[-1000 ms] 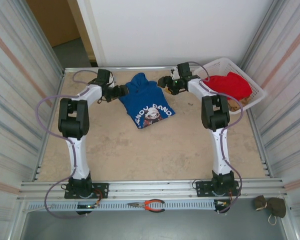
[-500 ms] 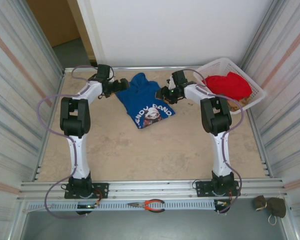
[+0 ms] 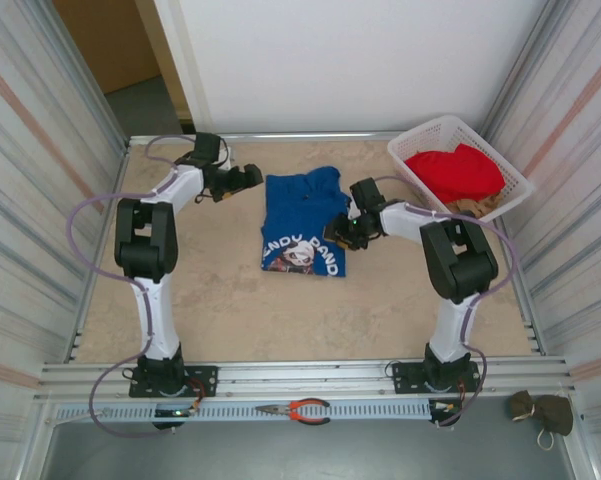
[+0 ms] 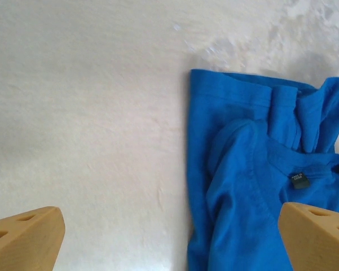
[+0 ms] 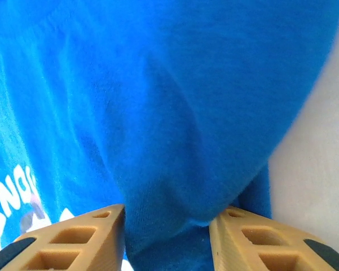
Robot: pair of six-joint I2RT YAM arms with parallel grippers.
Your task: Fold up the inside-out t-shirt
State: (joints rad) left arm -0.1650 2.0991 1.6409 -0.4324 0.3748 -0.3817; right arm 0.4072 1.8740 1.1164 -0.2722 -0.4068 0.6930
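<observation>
We see the t-shirt (image 3: 302, 205), lettered "BAND", mid-table (image 3: 280, 310); left gripper (image 3: 248, 179) gapes beside its far-left corner, right gripper (image 3: 339, 237) is opening at its right edge

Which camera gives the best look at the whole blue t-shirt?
The top external view: the blue t-shirt lies fully in frame, white lettering included. The left wrist view catches its collar end and label; the right wrist view, a close-up bunch of fabric.
</observation>
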